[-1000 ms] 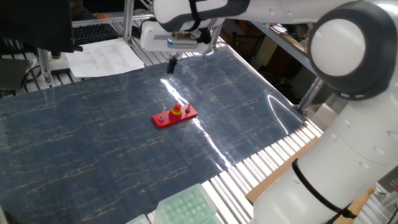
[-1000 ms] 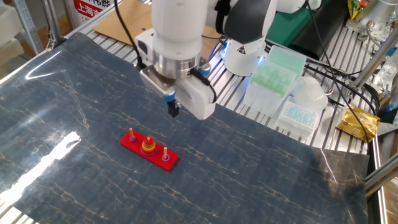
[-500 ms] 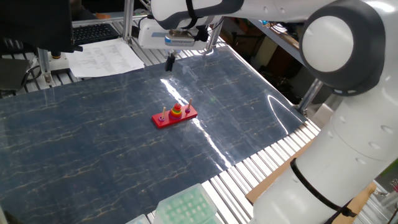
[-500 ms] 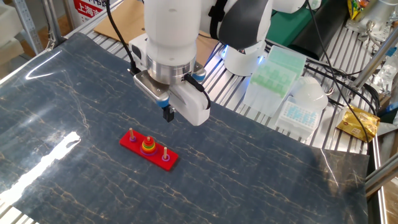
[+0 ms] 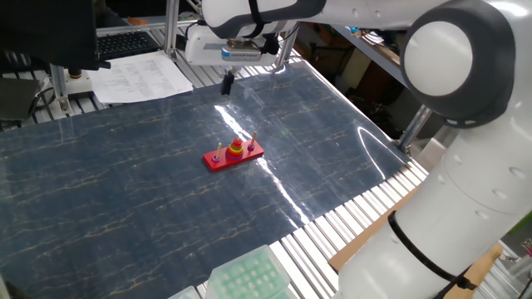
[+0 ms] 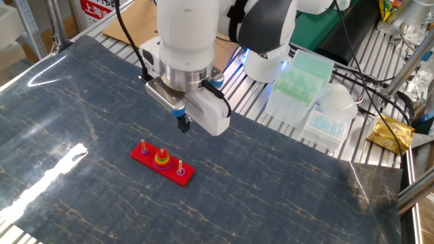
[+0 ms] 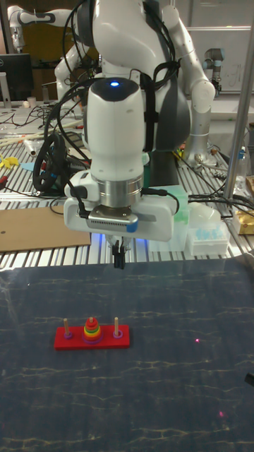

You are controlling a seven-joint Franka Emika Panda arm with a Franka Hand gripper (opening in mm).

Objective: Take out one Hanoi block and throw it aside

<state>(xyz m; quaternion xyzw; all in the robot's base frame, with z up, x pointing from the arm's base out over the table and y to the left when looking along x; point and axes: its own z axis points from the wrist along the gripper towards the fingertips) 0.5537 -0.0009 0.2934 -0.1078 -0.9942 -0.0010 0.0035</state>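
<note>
A red base (image 5: pixel 233 155) with three pegs lies mid-table on the dark mat. Its middle peg carries a stack of yellow and green rings topped by the Hanoi block (image 5: pixel 237 145), a tiny red ring, also seen in the other fixed view (image 6: pixel 162 153) and the tall view (image 7: pixel 89 323). My gripper (image 5: pixel 226 85) hangs in the air beyond the base, apart from it, pointing down. Its dark fingers sit together with nothing between them (image 6: pixel 183 125) (image 7: pixel 119 262).
Green pipette-tip boxes (image 6: pixel 298 74) and a white box (image 6: pixel 329 122) stand off the mat by the robot's foot. The same green rack (image 5: pixel 249 278) shows at the near edge of the other fixed view. Papers (image 5: pixel 141 76) and a cardboard sheet (image 7: pixel 35 229) lie beside the mat.
Over the last second the gripper shifted a little sideways above the table, then held still. The rings and base have not moved.
</note>
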